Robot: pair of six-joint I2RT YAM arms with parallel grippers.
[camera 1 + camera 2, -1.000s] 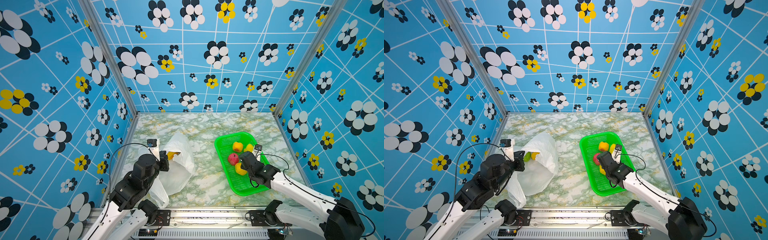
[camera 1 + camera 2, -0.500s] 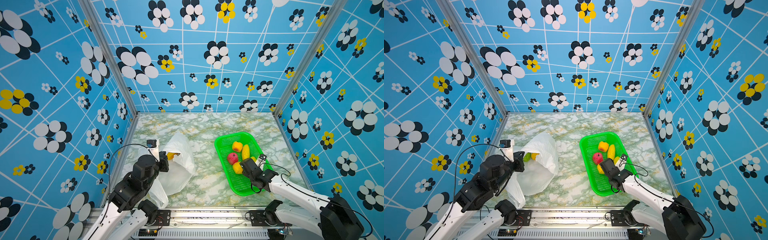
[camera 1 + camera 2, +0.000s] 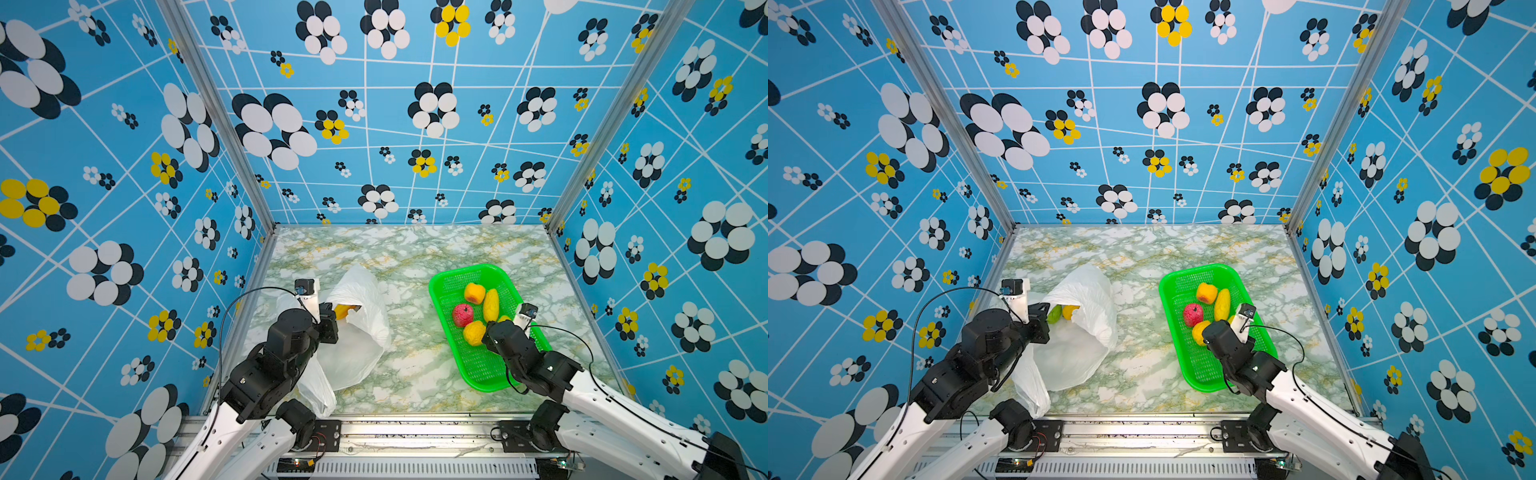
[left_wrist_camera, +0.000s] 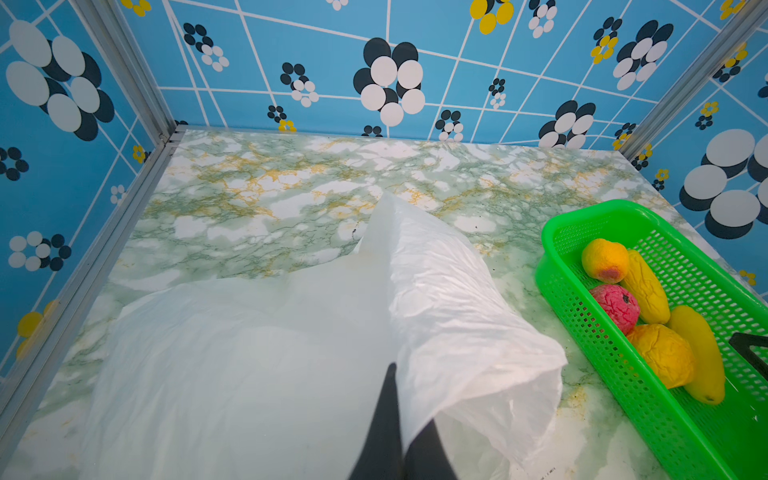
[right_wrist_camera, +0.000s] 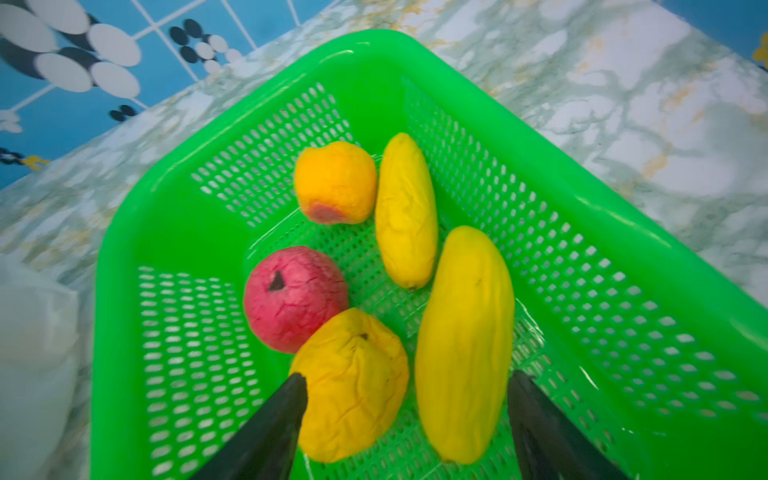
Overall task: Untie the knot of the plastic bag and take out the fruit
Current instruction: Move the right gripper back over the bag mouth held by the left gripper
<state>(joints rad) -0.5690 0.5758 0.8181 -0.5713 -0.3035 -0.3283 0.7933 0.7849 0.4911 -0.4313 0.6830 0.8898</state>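
- The left claw (image 4: 405,415) is clamped together on a fold of the thin, crinkly white plastic bag (image 4: 249,353), with the film pinched between its two black fingers.
- The bag lies slumped on the green-veined marble-pattern tabletop (image 3: 415,257). It spreads out ahead of and beneath that claw, and its mouth gapes open right at the claw's tips.
- Just past those tips, inside the mouth, a small green toy fruit (image 3: 1054,314) and a round yellow toy fruit (image 3: 1070,311) show in a top view.
- The right claw (image 5: 405,376) hangs over the bright green mesh plastic basket (image 3: 484,384) with its fingers spread wide apart, gripping nothing.
- Between those fingers lie a wrinkled yellow-orange round fruit (image 5: 353,382), close by one fingertip, and a long yellow fruit (image 5: 465,340).
- Beyond the right claw's tips, in the same basket, sit a red round fruit (image 5: 295,297), a shorter yellow elongated fruit (image 5: 405,212) and, farthest off, an orange round fruit with a red blush (image 5: 334,183).
- Bare tabletop separates the bag from the basket.
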